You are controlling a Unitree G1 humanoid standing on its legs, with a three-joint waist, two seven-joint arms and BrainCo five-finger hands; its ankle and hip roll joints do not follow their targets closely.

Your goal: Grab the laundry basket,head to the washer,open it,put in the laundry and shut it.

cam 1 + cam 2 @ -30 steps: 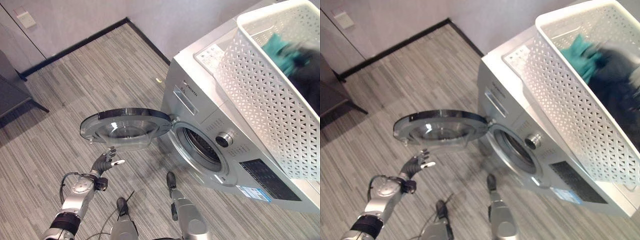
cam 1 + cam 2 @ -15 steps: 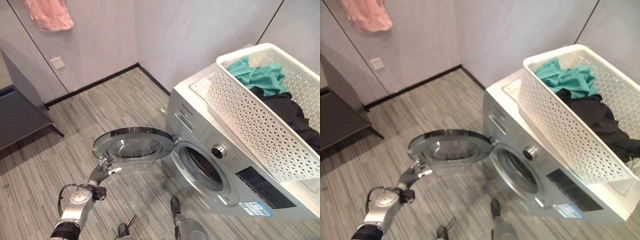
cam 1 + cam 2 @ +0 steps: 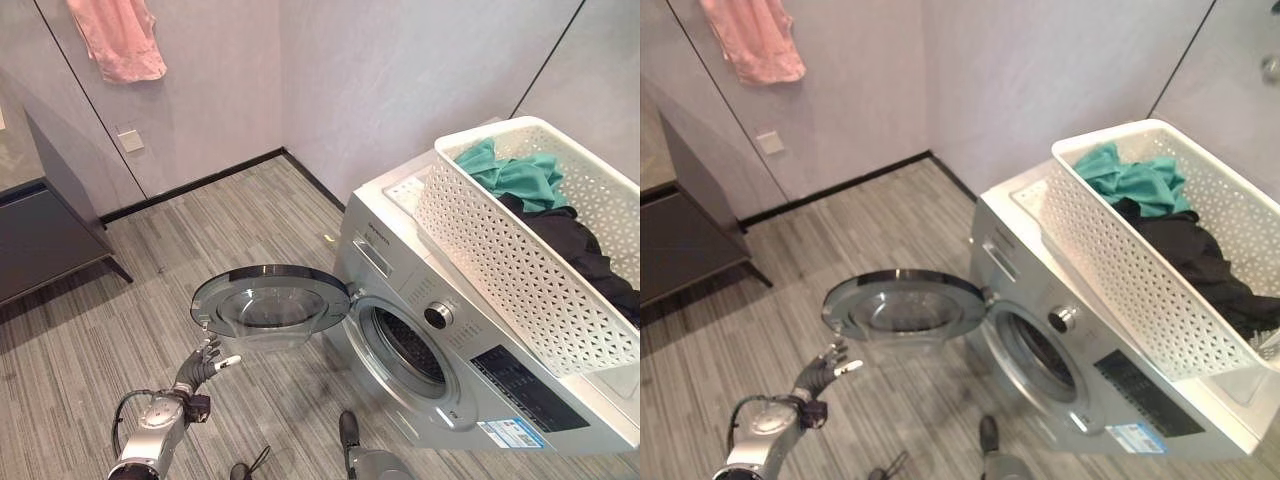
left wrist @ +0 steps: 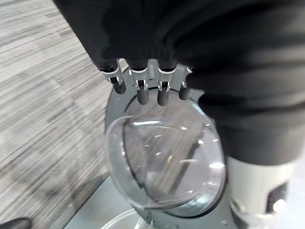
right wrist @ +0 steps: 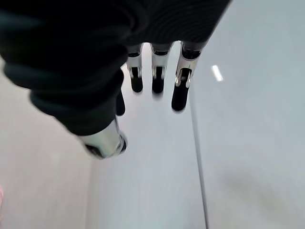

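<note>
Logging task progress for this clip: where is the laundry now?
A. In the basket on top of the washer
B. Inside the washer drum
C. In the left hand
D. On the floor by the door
A: the teal and black laundry lies in the basket atop the washer, whose door hangs open.

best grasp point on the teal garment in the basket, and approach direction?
Pinch the raised bunch of the teal garment, coming straight down through the open top of the white laundry basket. It lies heaped at the basket's far end, above the black clothes, and the lattice walls block any side approach. The right robot hand looks better placed; the left robot hand hangs open below the open washer door.
</note>
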